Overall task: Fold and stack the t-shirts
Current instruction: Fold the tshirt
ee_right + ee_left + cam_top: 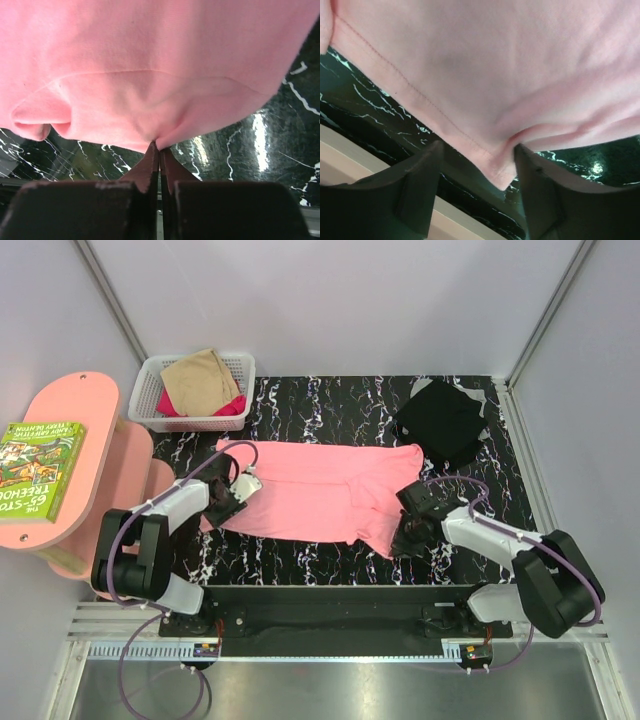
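I see the soft pink shirt spread flat on the white-veined black mat, right gripper pinching its near edge, left gripper gaping astride the stitched hem corner.

The green book on the pink stand shows big letters: "65-STO" and "TREEHO". Its smaller words are too tiny to read.

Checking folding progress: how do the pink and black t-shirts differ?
The pink t-shirt lies spread out mid-table; the black t-shirt sits compact at the far right. The right gripper pinches the pink one's edge; nothing touches the black one. The pink one rests on the marbled table, the black one on a grey cloth.
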Controlling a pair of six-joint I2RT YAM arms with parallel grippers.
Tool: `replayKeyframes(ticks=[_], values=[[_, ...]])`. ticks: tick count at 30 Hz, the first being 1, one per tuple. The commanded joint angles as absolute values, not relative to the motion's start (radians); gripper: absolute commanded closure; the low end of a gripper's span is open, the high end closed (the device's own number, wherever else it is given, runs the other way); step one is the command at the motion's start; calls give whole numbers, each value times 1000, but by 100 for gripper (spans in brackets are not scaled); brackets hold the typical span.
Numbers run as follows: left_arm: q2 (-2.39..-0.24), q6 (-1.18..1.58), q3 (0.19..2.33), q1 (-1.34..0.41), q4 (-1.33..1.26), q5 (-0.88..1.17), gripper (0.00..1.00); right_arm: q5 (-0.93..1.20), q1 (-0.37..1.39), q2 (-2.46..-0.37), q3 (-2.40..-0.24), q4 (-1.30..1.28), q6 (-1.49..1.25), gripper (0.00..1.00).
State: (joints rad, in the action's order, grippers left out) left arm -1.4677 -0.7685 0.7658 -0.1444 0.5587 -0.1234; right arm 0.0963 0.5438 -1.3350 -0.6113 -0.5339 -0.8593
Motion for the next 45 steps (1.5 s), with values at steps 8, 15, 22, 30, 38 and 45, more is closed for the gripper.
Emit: replayKeyframes(ticks=[8,15,22,30,38,45], values=[[-1414,-787,759,-137,564,-107,95,81,595,-1074,-584,-721,-907,100],[-1316,-808,739,-135,640,-106,91,83,621,-977,-597,-827,-923,100],[-1232,-830,735,-137,706,-95,92,77,638,-893,-606,-937,-931,100],[-1171,-862,752,-135,805,-86,88,58,638,-775,-687,-1077,-940,100],[-1253,-859,917,-135,838,-57,83,-70,638,-886,-880,-1094,-875,99],[-1428,-851,1126,-135,838,-51,83,-184,638,-1040,-1022,-1066,-798,98]])
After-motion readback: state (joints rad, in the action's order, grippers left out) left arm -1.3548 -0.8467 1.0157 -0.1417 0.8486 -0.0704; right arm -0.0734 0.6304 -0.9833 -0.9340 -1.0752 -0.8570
